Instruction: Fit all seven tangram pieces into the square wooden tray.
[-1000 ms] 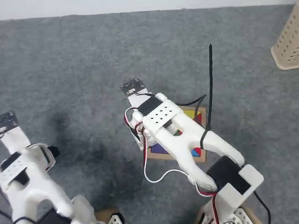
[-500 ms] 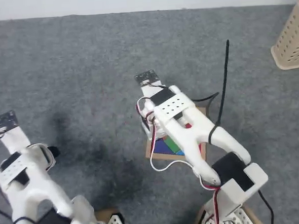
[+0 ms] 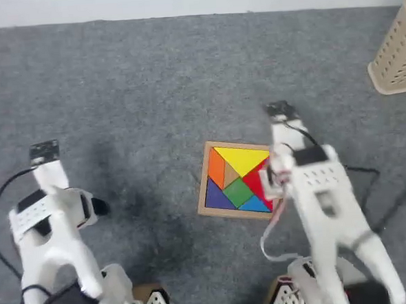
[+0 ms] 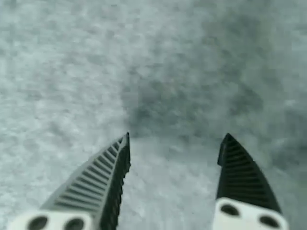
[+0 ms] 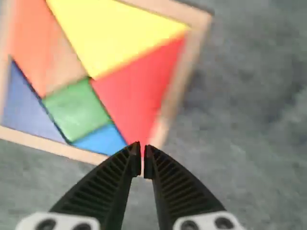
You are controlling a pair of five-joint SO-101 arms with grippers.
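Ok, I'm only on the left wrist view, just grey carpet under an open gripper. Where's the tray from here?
Observer: In the high view the tray lies on the carpet between the two arms, closer to the right one.
Operator: Are pieces in it?
Observer: Yes, it looks filled: a yellow triangle, a red triangle and a green square among them, all lying flat.
Operator: And the right gripper?
Observer: The right gripper is shut, holding nothing, over the tray's rim by the red triangle's corner.
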